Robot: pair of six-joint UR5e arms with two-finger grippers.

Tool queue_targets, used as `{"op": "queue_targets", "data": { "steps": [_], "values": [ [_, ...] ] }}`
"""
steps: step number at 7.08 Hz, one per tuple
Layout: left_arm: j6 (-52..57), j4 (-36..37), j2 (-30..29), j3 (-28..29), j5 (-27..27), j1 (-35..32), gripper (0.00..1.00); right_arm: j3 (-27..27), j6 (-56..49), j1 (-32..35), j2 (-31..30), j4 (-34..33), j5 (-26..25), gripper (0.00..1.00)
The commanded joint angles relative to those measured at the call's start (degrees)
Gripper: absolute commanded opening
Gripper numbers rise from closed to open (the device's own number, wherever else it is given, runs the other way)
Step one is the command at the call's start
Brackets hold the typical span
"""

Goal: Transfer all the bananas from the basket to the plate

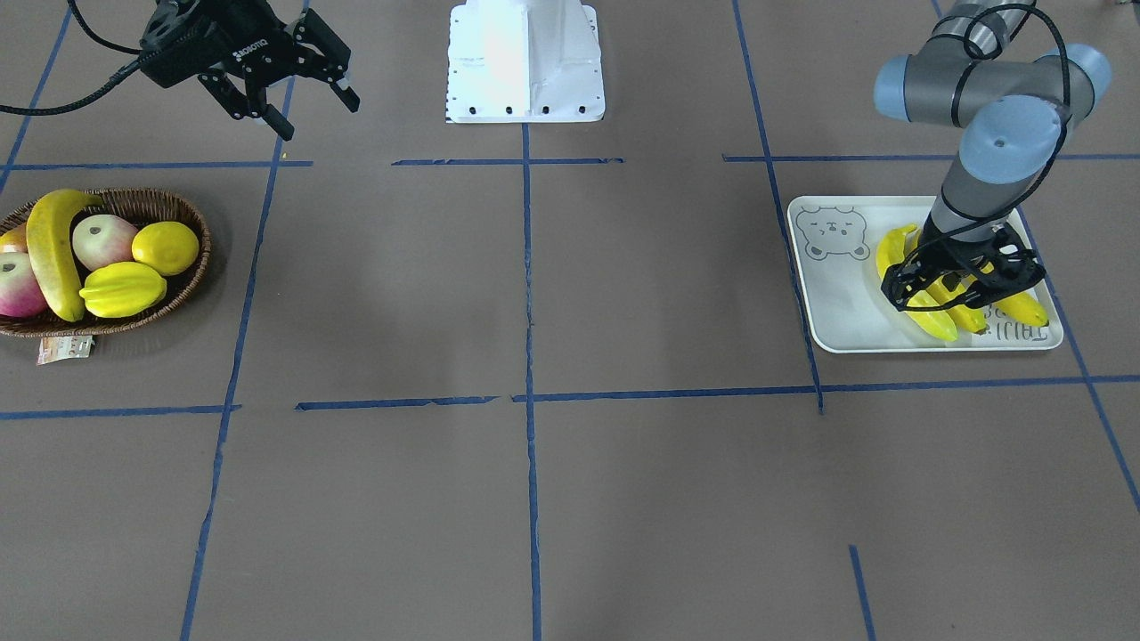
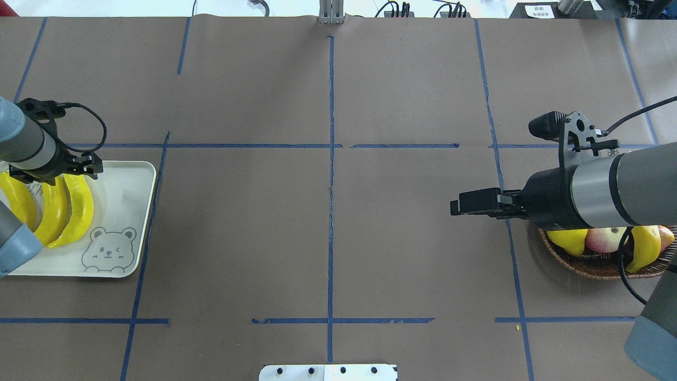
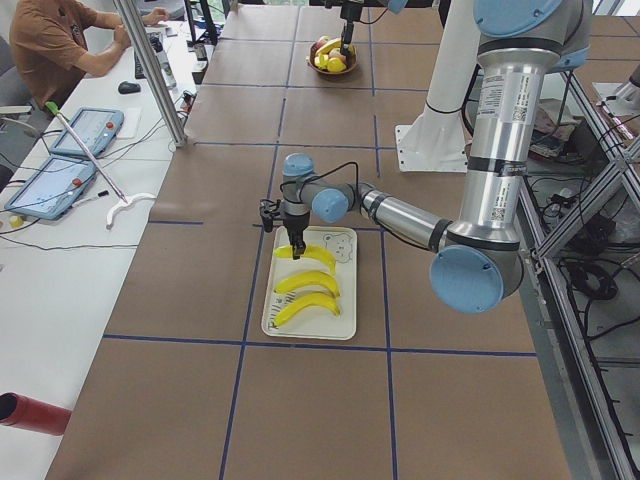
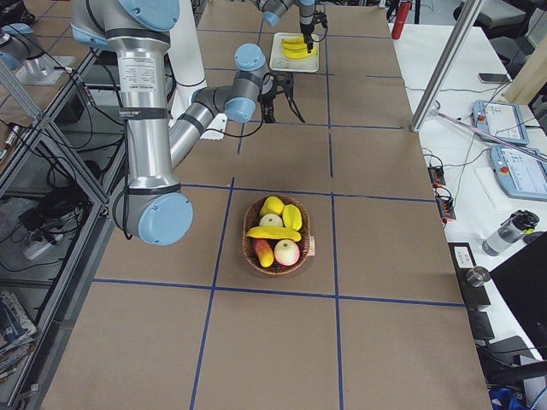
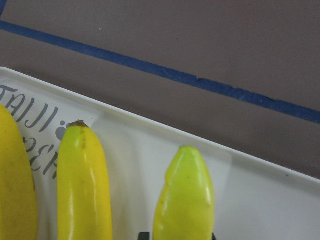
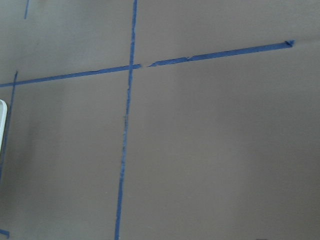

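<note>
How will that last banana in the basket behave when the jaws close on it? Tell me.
Likely slippery: the banana in the basket looks glossy. Curved and perched on the apples, it may rock or swivel if pinched off-centre. It is probably stiff, keeping its arc where nothing supports it.

lemon [image 1: 166,247] beside starfruit [image 1: 123,289] | apples [image 1: 103,240] next to them | blue tape lines [image 1: 527,267] cross brown table [image 1: 534,499] | person [image 3: 70,45] sits at side desk

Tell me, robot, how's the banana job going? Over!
Right gripper jaws open, empty. Left gripper over three bananas on plate, jaws unclear. Last banana in basket, among apples and starfruit.
</note>
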Motion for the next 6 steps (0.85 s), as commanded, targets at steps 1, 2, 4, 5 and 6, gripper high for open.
{"op": "queue_targets", "data": {
  "steps": [1, 2, 4, 5, 6],
  "values": [
    [2.1, 0.7, -0.8, -4.3, -4.9, -3.7, 1.0, 0.0, -6.5, 3.0, -6.0, -0.1, 0.4, 1.0],
    [1.9, 0.7, -1.7, -5.8, -8.9, -5.6, 1.0, 0.2, -10.2, 5.4, -9.8, -0.1, 0.3, 1.0],
    [-0.7, 2.5, -3.0, -10.1, -10.6, -5.6, 1.0, 0.2, -17.0, 11.2, -17.7, 0.6, 1.5, 1.0],
    [-4.9, 5.6, -6.9, -11.6, -12.0, -5.6, 1.0, -0.8, -23.8, 15.1, -23.3, 2.6, 4.7, 1.0],
    [-10.5, 8.1, -11.2, -11.7, -12.0, -4.1, 1.0, -5.3, -25.7, 17.0, -24.9, 7.1, 6.6, 1.0]
  ]
}}
